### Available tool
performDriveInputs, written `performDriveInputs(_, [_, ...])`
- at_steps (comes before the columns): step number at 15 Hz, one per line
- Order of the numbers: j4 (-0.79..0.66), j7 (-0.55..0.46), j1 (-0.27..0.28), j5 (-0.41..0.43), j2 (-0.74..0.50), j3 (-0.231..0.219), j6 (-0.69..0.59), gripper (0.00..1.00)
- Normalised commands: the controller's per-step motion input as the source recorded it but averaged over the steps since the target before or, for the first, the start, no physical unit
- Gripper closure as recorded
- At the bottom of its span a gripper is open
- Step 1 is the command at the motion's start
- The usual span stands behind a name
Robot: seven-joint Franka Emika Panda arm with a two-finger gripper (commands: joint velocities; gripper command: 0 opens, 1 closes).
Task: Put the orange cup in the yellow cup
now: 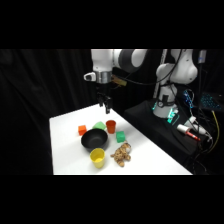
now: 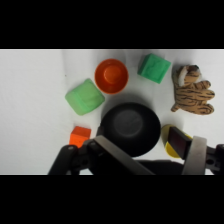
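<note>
Crowding is the main risk: the orange cup (image 2: pixel 111 75) stands upright at the black bowl's (image 2: pixel 131 127) twelve o'clock in the wrist view, hemmed by a rounded green block (image 2: pixel 84 97) at its eight o'clock and a green cube (image 2: pixel 153 67) at its three, so a descending claw (image 1: pixel 107 104) could nudge a neighbour or tip the cup. It hangs above the cup, holding nothing; it is fully spread. Orange cup, bowl and yellow cup (image 1: pixel 97 157) each look empty. A toy tiger (image 2: pixel 191 91) lies just beside the yellow cup.

Lab: black drapes (image 1: pixel 45 85), cabled electronics (image 1: pixel 202 102) beside table (image 1: pixel 65 150).
</note>
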Motion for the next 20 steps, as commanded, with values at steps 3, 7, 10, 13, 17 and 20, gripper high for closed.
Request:
performDriveInputs(3, [-0.24, -0.04, -0.048, 0.102, -0.07, -0.021, 0.32, 0.0])
performDriveInputs(7, [-0.25, -0.05, -0.046, 0.129, -0.06, -0.028, 0.34, 0.0])
performDriveInputs(10, [-0.22, -0.09, -0.024, 0.176, -0.01, -0.016, 0.32, 0.0])
performDriveInputs(13, [-0.16, -0.09, 0.003, 0.16, 0.1, 0.012, 0.34, 0.0])
performDriveInputs(17, [-0.07, -0.06, 0.016, 0.13, 0.2, 0.038, 0.32, 0.0])
performDriveInputs(20, [-0.01, -0.04, 0.015, 0.087, 0.21, 0.041, 0.29, 0.0])
